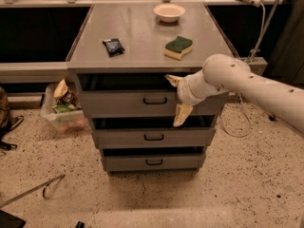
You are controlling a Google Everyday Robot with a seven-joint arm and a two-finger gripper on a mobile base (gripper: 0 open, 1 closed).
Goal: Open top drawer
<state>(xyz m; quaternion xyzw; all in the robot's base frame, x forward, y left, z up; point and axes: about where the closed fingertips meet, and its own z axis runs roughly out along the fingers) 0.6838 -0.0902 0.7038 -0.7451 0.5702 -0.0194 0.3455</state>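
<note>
A grey bench [142, 42] carries a pale bowl [169, 12] at the back, with a green-topped sponge [178, 47] and a small dark packet [113, 46] nearer the front. The pincer [177, 98] hangs just below its front edge, fingers [182, 115] spread.

Dim, warm light falls from above. My gripper [178, 98], spread wide, shows pale against the top drawer [123, 103], black shadow above it.

Speckled floor [247, 189] beneath grey metal worktop [142, 32]
</note>
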